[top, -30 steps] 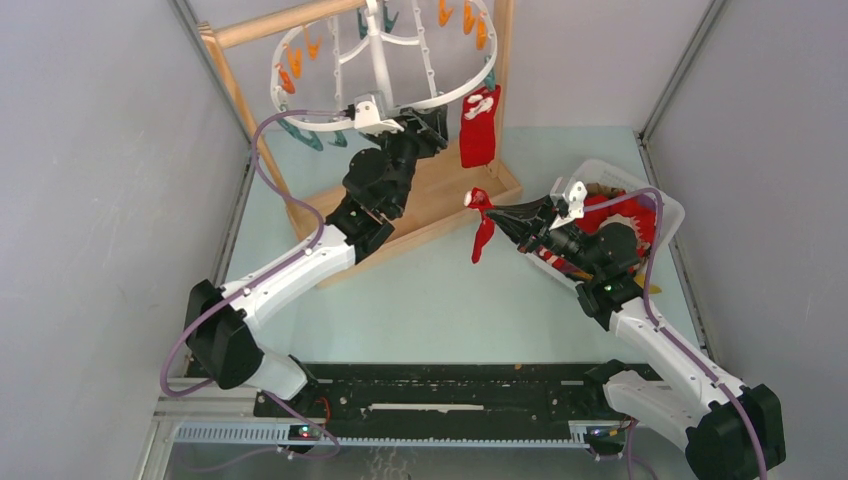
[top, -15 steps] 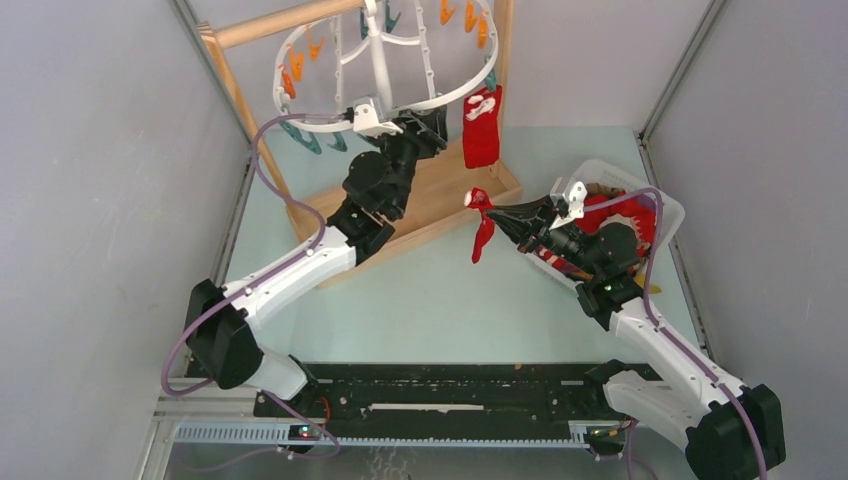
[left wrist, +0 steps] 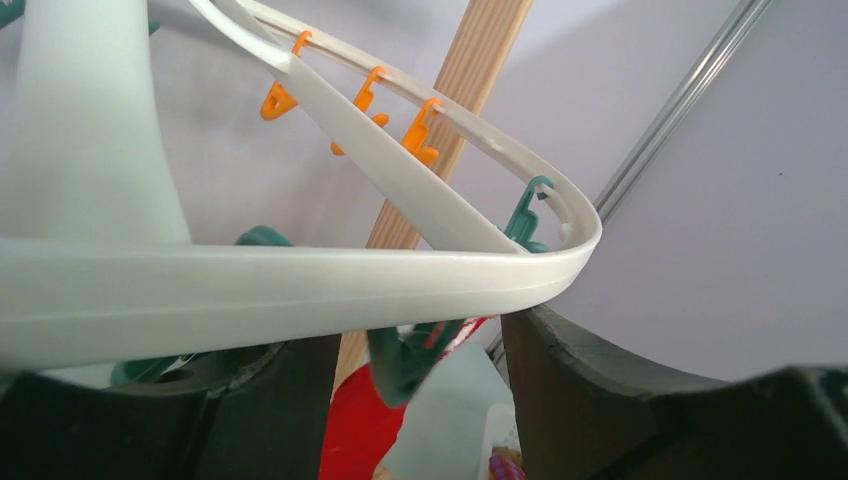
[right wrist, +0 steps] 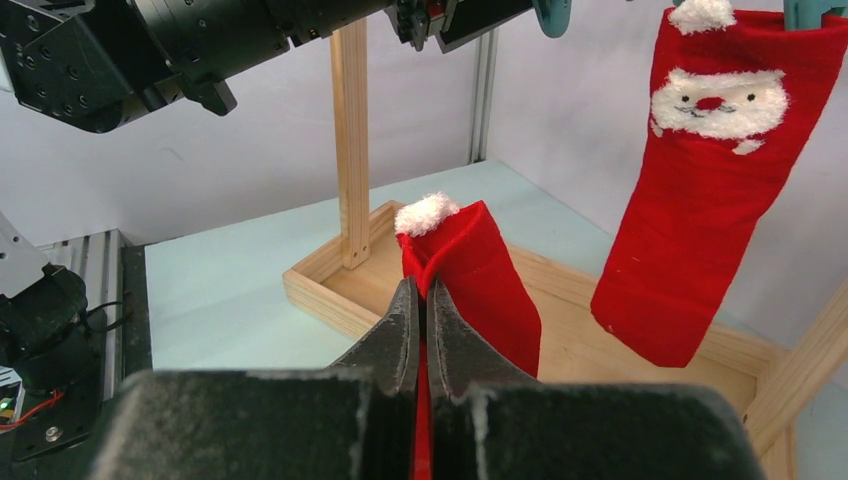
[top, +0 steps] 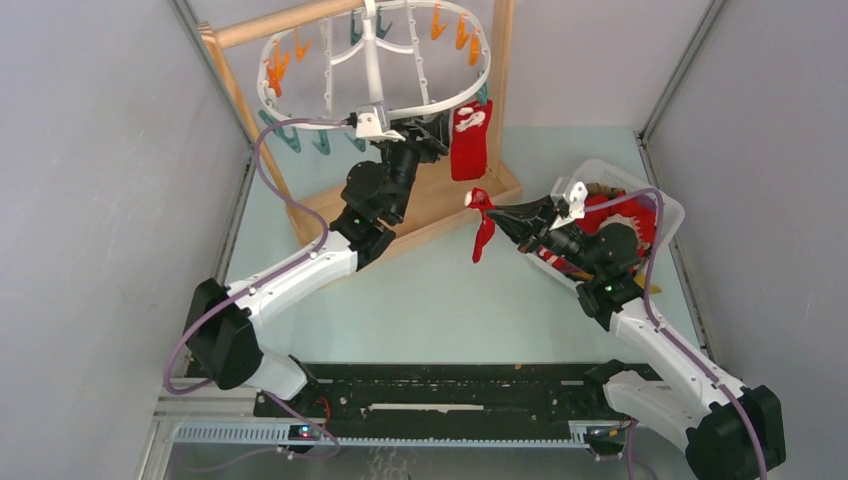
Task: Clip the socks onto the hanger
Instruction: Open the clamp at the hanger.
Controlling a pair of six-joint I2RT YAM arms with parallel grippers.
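Note:
The white oval hanger (top: pixel 300 125) hangs from the wooden stand, with orange and teal clothespins round its rim (left wrist: pixel 300 285). My left gripper (top: pixel 432 128) is right under the near right part of that rim. Its jaws stand open (left wrist: pixel 420 340) with a teal clothespin (left wrist: pixel 410 360) dangling between them. A red Santa sock (top: pixel 467 140) hangs clipped to the rim just right of it (right wrist: pixel 700 200). My right gripper (top: pixel 497 213) is shut (right wrist: pixel 422 300) on a second red sock (top: pixel 481 235) with a white pompom (right wrist: pixel 480 270), held in the air near the stand's tray.
The wooden stand (top: pixel 440 200) has a tray base and two posts, the right post (top: pixel 500 90) close behind the hanging sock. A clear bin (top: pixel 665 210) with more socks sits at the right, under my right arm. Grey walls close in on both sides.
The hanger has swung to the left, and the clipped Santa sock moved left with it. My left gripper has barely moved. The right arm and its sock have not moved.

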